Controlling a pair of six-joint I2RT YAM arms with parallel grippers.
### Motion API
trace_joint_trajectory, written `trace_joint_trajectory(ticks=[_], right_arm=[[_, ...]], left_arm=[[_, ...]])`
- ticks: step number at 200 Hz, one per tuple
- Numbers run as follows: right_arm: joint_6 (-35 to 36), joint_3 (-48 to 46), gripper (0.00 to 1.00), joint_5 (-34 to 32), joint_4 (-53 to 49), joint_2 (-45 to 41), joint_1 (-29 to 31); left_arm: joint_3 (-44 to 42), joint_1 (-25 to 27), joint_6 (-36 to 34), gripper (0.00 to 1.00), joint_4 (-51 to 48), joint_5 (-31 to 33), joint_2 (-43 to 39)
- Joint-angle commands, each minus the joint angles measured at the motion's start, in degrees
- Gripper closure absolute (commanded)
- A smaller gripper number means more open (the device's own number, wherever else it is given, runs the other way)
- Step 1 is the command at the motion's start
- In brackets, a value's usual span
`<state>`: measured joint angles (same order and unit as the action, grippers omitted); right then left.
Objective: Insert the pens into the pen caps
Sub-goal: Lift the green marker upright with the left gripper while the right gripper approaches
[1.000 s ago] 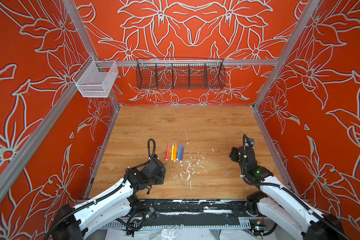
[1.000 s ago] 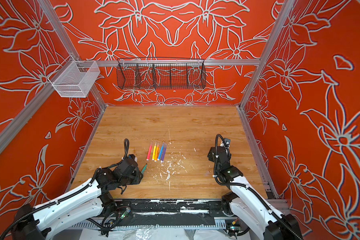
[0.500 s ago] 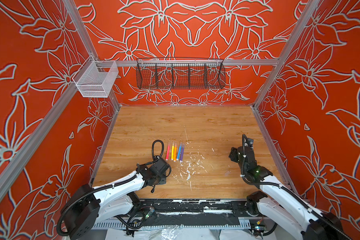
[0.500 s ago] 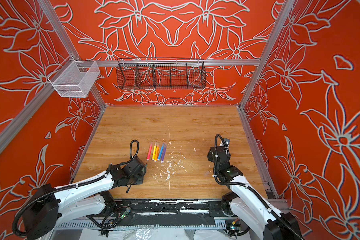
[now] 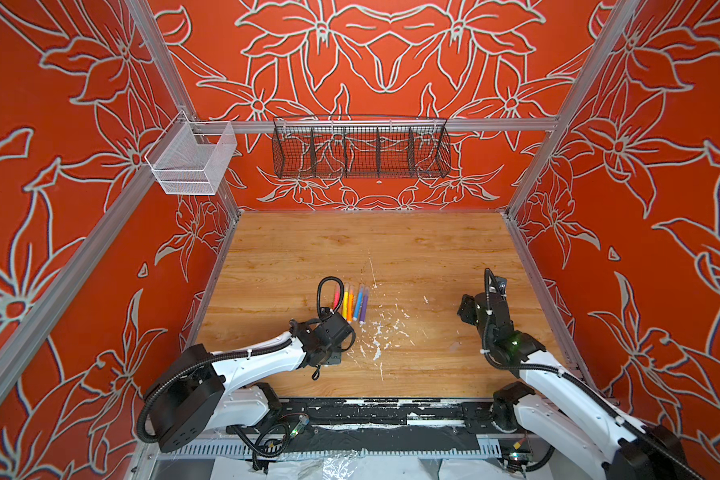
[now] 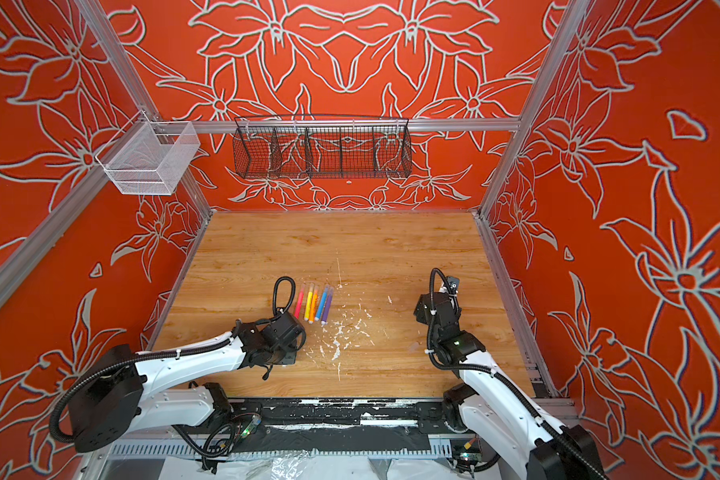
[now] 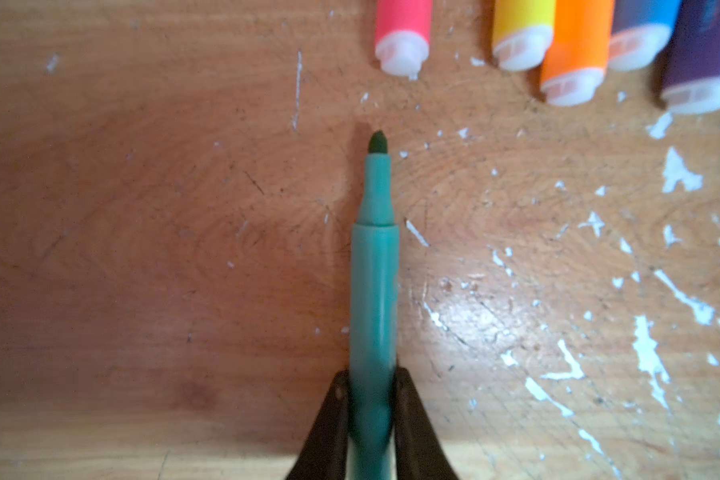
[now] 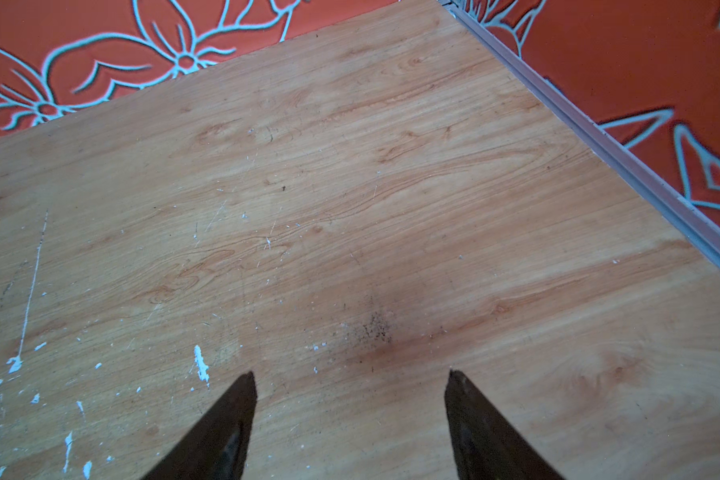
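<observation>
A green pen (image 7: 373, 291) with its bare dark tip (image 7: 378, 143) pointing at the row of pens lies low over the wood, and my left gripper (image 7: 371, 386) is shut on its barrel. Ahead of it lie the pink (image 7: 403, 33), yellow (image 7: 522, 29), orange (image 7: 574, 50), blue (image 7: 641, 37) and purple (image 7: 703, 54) pens, white plugs toward me. In both top views this row (image 5: 352, 303) (image 6: 314, 303) sits mid-table, and its far ends look pale like fitted pen caps, too small to confirm. The left wrist (image 5: 333, 330) hides the green pen there. My right gripper (image 8: 350, 378) (image 5: 468, 309) hangs open over bare wood.
White paint flecks (image 5: 377, 340) scatter right of the left wrist. A black wire basket (image 5: 360, 147) hangs on the back rail, and a white mesh bin (image 5: 192, 160) on the left wall. Metal rails edge the wooden table (image 5: 371, 245) on the left and right.
My left arm has swung a little right, just below the row of pens, and its jaws are still closed on the green pen. The right arm has not moved.
</observation>
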<state>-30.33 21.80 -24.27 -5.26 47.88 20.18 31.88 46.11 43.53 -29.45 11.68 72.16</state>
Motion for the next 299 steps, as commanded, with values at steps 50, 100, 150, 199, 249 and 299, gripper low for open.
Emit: trace_joint_trajectory(ticks=[50, 100, 150, 199, 249, 299], right_arm=[[-1.00, 1.15, 0.30, 1.04, -1.84, -0.63, -0.42], [-11.58, 6.61, 0.36, 22.43, -0.73, -3.19, 8.64], [-18.86, 4.48, 0.32, 20.25, 14.05, -1.33, 28.77], [-22.79, 3.12, 0.31, 18.06, 29.12, 5.52, 38.68], [-24.00, 6.05, 0.31, 19.05, 36.07, 14.13, 42.80], [-24.79, 9.47, 0.34, 20.05, 38.33, 21.15, 43.61]], left_arm=[[2.28, 3.00, -0.16, 0.91, -0.68, -0.08, 4.04], [2.80, 3.64, -3.90, 0.92, 3.78, -5.52, -4.30], [4.11, 4.60, -6.91, 0.94, 3.86, -6.10, -14.62], [2.67, 4.87, -8.85, 0.98, 8.35, -8.92, -22.93], [0.84, 4.96, -10.20, 0.98, 12.01, -11.36, -27.19], [0.58, 5.13, -10.76, 0.98, 13.39, -13.11, -26.83]])
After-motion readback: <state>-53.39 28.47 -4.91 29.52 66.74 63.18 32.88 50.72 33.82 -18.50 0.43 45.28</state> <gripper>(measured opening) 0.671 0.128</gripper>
